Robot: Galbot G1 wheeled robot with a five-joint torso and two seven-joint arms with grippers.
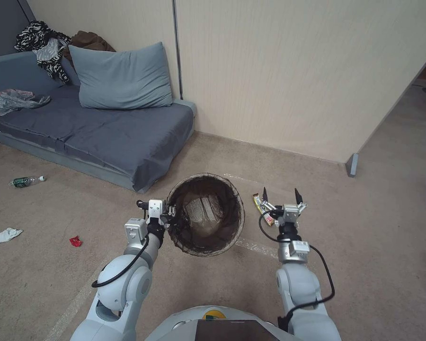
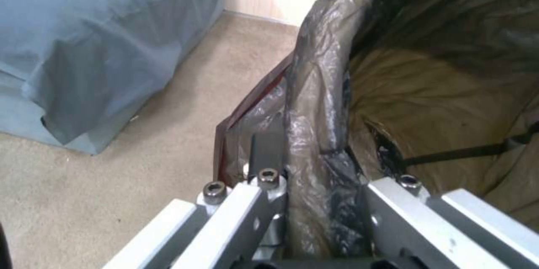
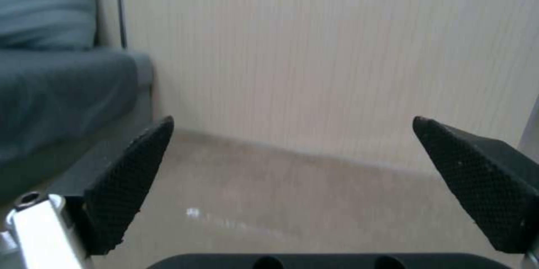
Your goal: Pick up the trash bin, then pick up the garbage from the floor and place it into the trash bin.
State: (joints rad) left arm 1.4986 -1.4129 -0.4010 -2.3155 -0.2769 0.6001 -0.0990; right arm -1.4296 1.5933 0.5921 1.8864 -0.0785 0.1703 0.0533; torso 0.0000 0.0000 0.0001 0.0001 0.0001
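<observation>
The trash bin [image 1: 206, 215], round with a dark brown bag liner, hangs tilted in front of me, its mouth facing up at me. My left gripper [image 1: 171, 214] is shut on the bin's rim at its left side; in the left wrist view the lined rim [image 2: 317, 105] runs between the fingers [image 2: 267, 151]. My right gripper [image 1: 280, 193] is open and empty to the bin's right, above a yellow snack wrapper [image 1: 262, 209] on the floor. More garbage lies at the left: a green-labelled bottle [image 1: 26, 181], white tissue [image 1: 5, 235] and a small red scrap [image 1: 75, 241].
A blue-grey sofa [image 1: 104, 128] with a pillow [image 1: 120, 78], clothes and a greyish plastic bag [image 1: 14, 99] stands at the back left. A beige wall [image 1: 293, 71] runs behind, its corner [image 1: 352, 163] ending at the right. Carpet lies open to the right.
</observation>
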